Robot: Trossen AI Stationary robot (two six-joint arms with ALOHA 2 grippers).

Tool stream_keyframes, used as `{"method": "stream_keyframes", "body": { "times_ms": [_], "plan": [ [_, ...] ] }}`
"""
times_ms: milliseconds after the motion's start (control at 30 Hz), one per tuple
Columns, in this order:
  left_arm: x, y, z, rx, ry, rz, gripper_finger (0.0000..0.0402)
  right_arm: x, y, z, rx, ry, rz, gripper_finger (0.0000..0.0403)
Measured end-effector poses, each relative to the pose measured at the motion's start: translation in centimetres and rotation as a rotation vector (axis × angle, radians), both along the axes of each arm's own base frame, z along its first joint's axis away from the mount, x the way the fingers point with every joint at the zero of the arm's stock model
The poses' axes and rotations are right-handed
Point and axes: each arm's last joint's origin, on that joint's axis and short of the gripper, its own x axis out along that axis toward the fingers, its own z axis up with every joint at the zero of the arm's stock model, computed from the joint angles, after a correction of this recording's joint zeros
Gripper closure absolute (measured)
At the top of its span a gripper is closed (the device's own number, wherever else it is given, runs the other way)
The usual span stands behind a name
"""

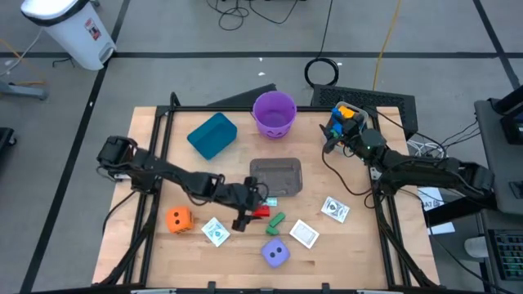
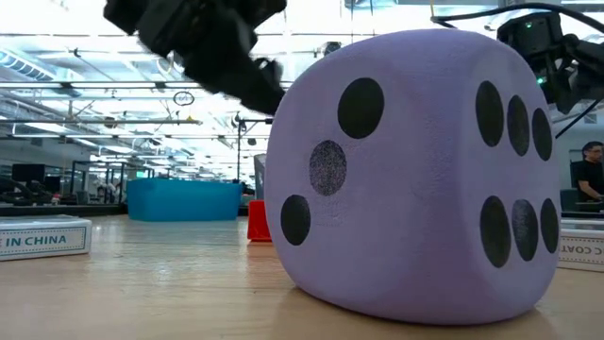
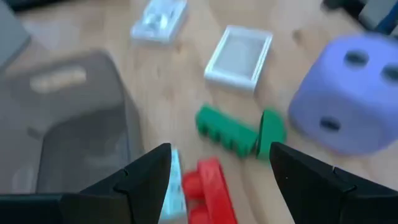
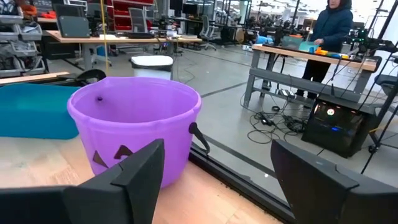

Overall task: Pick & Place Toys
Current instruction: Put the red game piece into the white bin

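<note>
left fingers [image 3: 217,171]: open, hanging over the glossy studded red block [image 3: 208,190], centre of the frame
right fingers [image 4: 214,168]: open, empty, upper right
purple die [image 1: 275,253]: soft, rounded cube, lower centre
desk [image 1: 163,163]: pale wood

red block [image 3: 208,190]: studded, flat on the wood, between the left gripper's [image 3: 214,180] spread jaws.
green blocks [image 3: 239,130]: two, touching, just beyond the jaw tips.
purple die [image 3: 345,93]: black pips, resting past one jaw.
white cards [image 3: 239,53]: flat, farther beyond the jaws.
orange die [image 1: 178,219]: well behind the jaws.
</note>
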Motion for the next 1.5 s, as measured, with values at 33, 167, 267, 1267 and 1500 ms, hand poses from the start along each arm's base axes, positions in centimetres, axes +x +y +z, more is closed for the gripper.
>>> {"method": "stream_keyframes", "body": {
  "times_ms": [33,167,267,1267,1500],
  "plan": [
    [-0.3,-0.2,-0.4,0.006,0.017,0.009,0.0121,0.0,0.0,0.0,0.000,0.000,0.000,0.0136],
    [-1.4,-0.4,-2.2,-0.014,0.058,0.047,0.0121,0.0,0.0,0.0,0.000,0.000,0.000,0.0136],
    [-2.2,-0.1,-3.5,-0.043,0.079,0.102,0.0121,0.0,0.0,0.0,0.000,0.000,0.000,0.0136],
    [-0.9,0.9,-9.1,-0.121,0.071,0.127,0.0130,0.1,0.0,-0.2,0.023,-0.005,-0.002,0.0136],
    [-0.8,0.8,-9.0,-0.144,0.076,0.104,0.0210,0.1,0.0,-0.2,0.024,-0.003,-0.002,0.0136]
  ]
}}
